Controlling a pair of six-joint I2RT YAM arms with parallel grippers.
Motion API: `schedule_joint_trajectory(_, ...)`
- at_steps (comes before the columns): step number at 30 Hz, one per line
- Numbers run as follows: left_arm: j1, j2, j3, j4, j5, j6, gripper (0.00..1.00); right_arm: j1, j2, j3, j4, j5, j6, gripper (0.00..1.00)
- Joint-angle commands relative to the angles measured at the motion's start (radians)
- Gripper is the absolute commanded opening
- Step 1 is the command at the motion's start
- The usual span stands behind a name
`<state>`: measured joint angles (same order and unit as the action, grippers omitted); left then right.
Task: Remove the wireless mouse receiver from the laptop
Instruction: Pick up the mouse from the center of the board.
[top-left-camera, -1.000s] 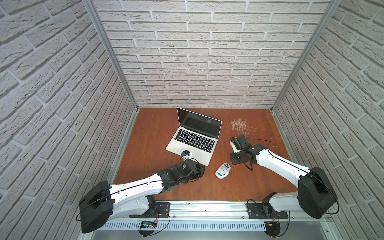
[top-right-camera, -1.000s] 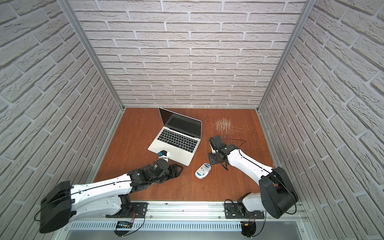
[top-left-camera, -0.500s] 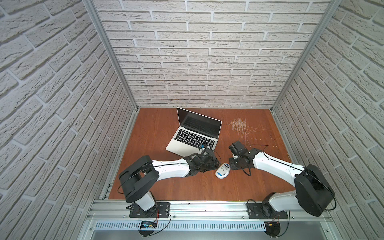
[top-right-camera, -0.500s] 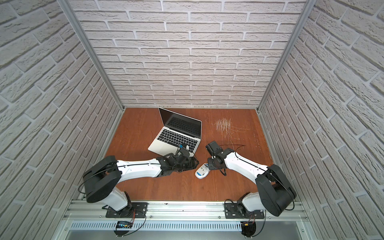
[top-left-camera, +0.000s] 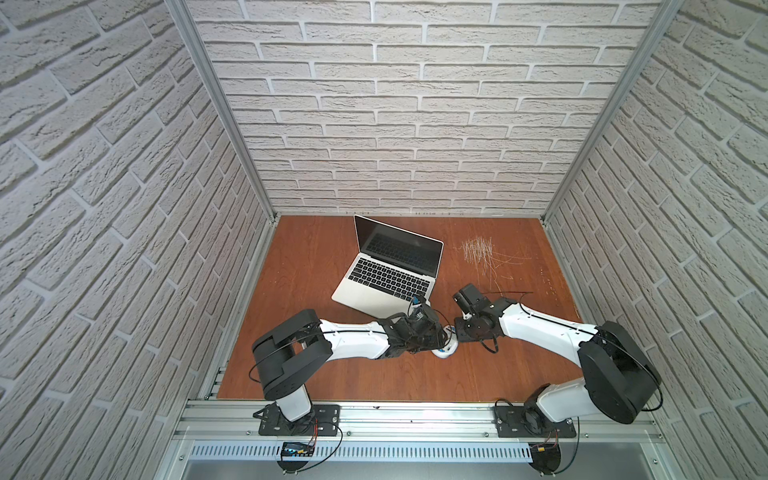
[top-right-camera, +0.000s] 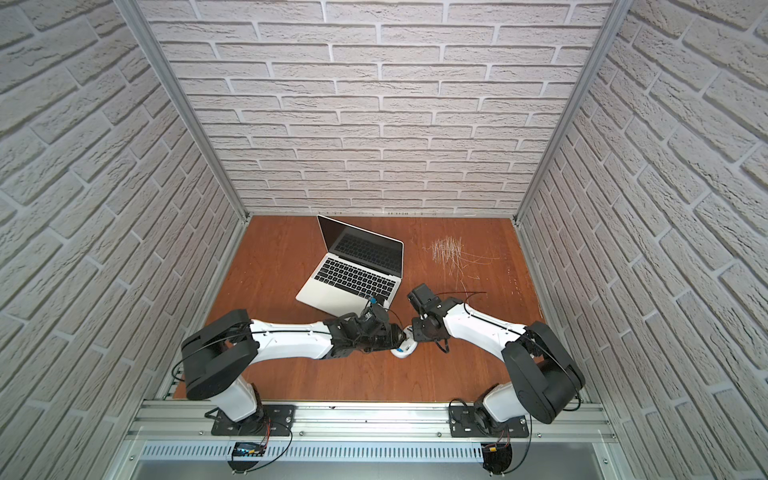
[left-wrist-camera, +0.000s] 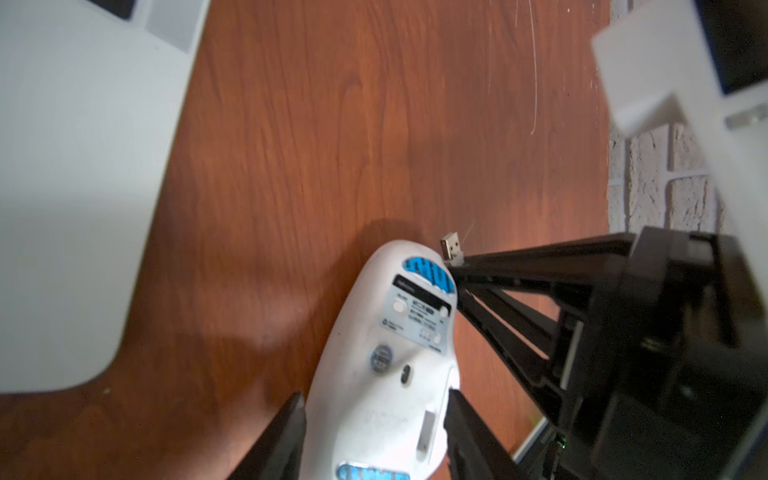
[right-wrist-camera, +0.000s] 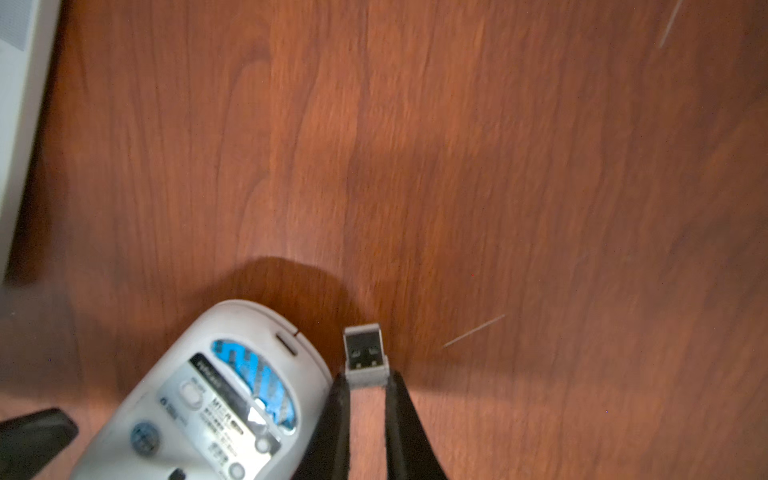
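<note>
Plainly, the receiver was out of the laptop. It was pinched by its grey plastic cap between the black fingers of the right gripper, with its square metal plug pointing outward, low over the table.

Just beside it lay the mouse, belly up. In both top views the left gripper hid part of it. The left gripper straddled the mouse's rear end, with its fingers close against both flanks. Whether they pressed on it I could not tell. The laptop's rounded front corner sat near, and pale scratches marked the table farther back.

A second earlier the left gripper had been at the laptop's front edge and the right one farther back, beside the laptop's right side. Both had since closed in on the mouse, which had kept its place.

The table was reddish wood grain and the laptop smooth silver. The mouse was a white oval with blue pads and a grey label.
</note>
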<state>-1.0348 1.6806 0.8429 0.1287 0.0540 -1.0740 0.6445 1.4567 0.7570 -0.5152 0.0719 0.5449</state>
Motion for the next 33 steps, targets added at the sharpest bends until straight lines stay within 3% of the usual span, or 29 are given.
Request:
schedule_joint_trajectory(1,-0.008,-0.005,-0.012,0.019,0.004,0.001,0.55,0.012,0.01,0.001,0.031,-0.037,0.013,0.03)
schedule_joint_trajectory(9,-0.038,-0.02,-0.033,0.051,0.018,-0.03,0.55,0.012,0.037,0.03,0.067,-0.085,-0.01,0.03)
schedule_joint_trajectory(20,-0.111,-0.108,-0.059,-0.004,-0.051,-0.03,0.6,0.011,0.136,0.13,0.076,-0.104,-0.096,0.03)
schedule_joint_trajectory(28,-0.106,-0.206,-0.088,-0.112,-0.102,0.012,0.64,0.009,0.205,0.207,0.071,-0.135,-0.152,0.03)
schedule_joint_trajectory(33,-0.088,-0.234,-0.161,-0.064,-0.092,0.038,0.63,0.009,0.203,0.214,0.087,-0.148,-0.173,0.03)
